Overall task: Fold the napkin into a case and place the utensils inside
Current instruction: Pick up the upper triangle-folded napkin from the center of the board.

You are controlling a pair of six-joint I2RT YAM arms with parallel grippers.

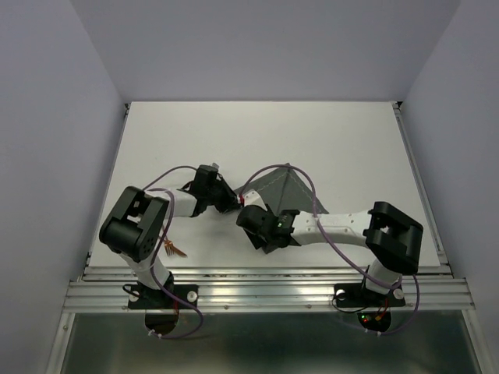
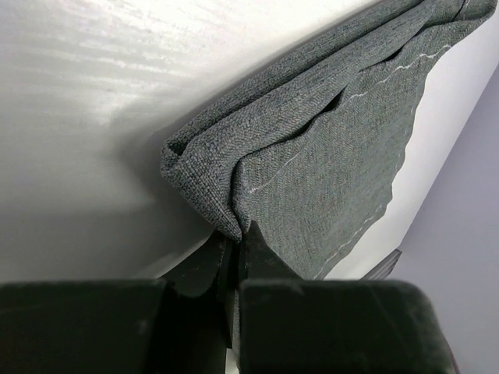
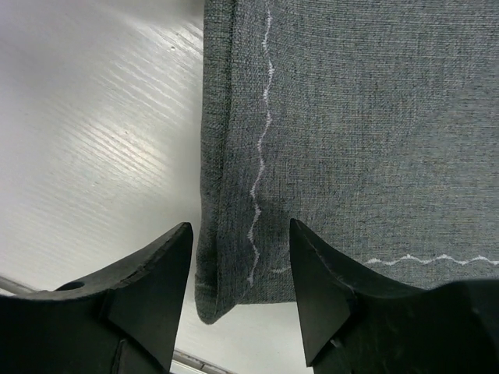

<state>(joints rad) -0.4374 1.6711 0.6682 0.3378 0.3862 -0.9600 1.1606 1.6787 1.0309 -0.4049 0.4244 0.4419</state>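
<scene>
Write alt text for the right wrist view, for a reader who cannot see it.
A corner of a grey-green napkin lies on a white table, between two dark fingers that stand open on either side of it. White wavy stitching runs along the napkin's two hems.

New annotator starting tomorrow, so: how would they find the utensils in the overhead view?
On the white table, look at the near edge beside the left arm. The utensils lie there: thin, straight, copper-brown metal, unlike the looping purple cables.
</scene>
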